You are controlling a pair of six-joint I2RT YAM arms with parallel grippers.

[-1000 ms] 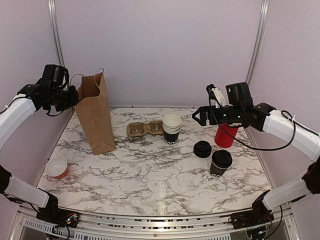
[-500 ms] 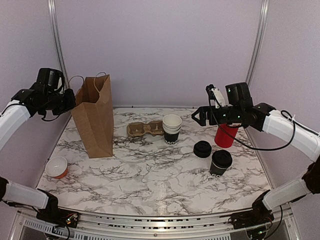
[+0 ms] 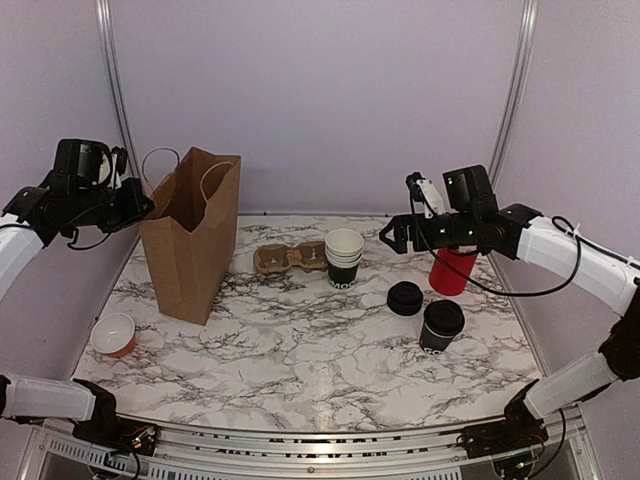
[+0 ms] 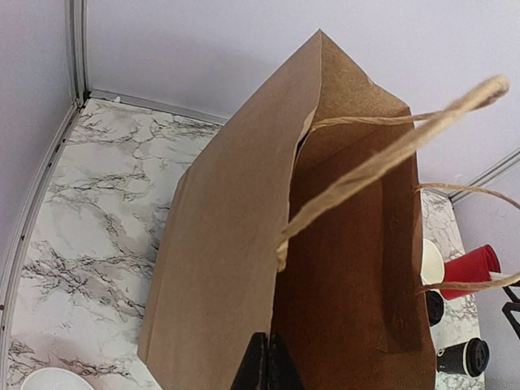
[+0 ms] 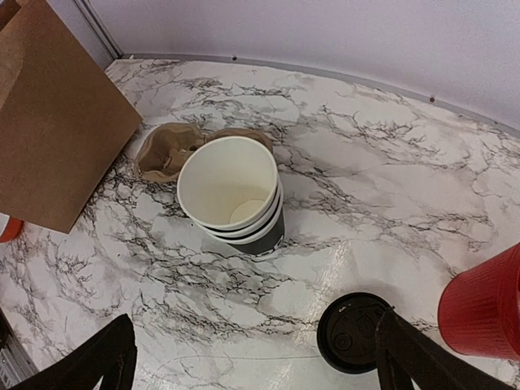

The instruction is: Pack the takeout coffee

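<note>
The takeout coffee (image 3: 441, 325), a small black cup with a black lid, stands at the right of the table; it also shows in the left wrist view (image 4: 465, 357). A brown paper bag (image 3: 190, 240) stands open at the back left. My left gripper (image 3: 143, 208) is shut on the bag's left rim; in the left wrist view its fingers (image 4: 268, 367) pinch the bag wall (image 4: 219, 244). My right gripper (image 3: 393, 236) is open and empty, in the air above the table between the cup stack and a black lid (image 5: 355, 331). Its fingertips (image 5: 106, 361) are spread wide.
A nested stack of lidless cups (image 3: 343, 258) and a brown cup carrier (image 3: 278, 260) sit at the back middle. A red cup (image 3: 452, 270) stands at the back right. The black lid (image 3: 405, 298) lies left of it. A small red bowl (image 3: 113, 334) sits front left.
My left gripper has pulled the bag's rim to the left, and the bag has turned and opened wider. My right gripper has shifted slightly left.
</note>
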